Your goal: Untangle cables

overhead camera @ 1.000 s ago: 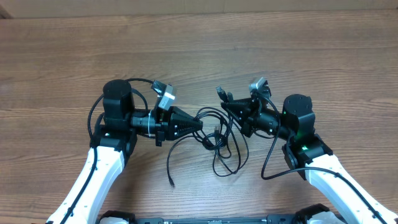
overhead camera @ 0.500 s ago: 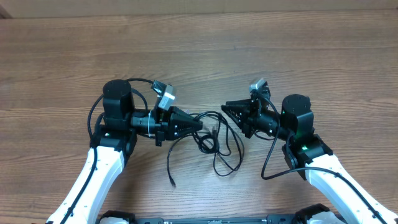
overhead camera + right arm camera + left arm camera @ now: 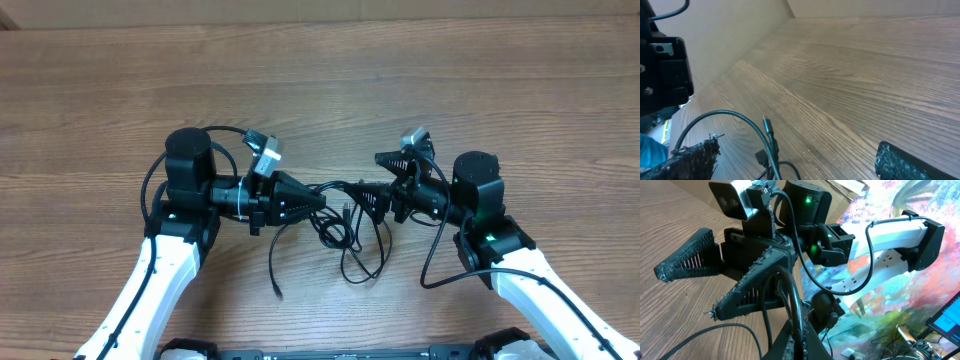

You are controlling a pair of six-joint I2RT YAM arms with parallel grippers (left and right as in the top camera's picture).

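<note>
We see the left pincer [image 3: 318, 199] closed on the cables [image 3: 345, 228], its two fingers drawn to a point and clamped on one black strand. In the left wrist view that strand rises straight out of the shut fingers. The right pincer [image 3: 377, 180] stands wide open and holds nothing. It faces the left one across a short gap, with one finger [image 3: 387, 159] farther from the robot and the other [image 3: 371, 198] nearer.

Most of the cables hang in the air between the two pincers and a little toward the robot's side of them. They form a loose knot just below the left pincer's tip, with long loops trailing toward the robot. One strand curves off to the left and ends in a small plug, well apart from either pincer.

From the held point, a strand arcs across toward the right pincer and reaches its nearer finger. We cannot tell whether it touches that finger. In the right wrist view, a cable with a small plug end sits low between the spread fingers, closer to the left-hand one.
</note>
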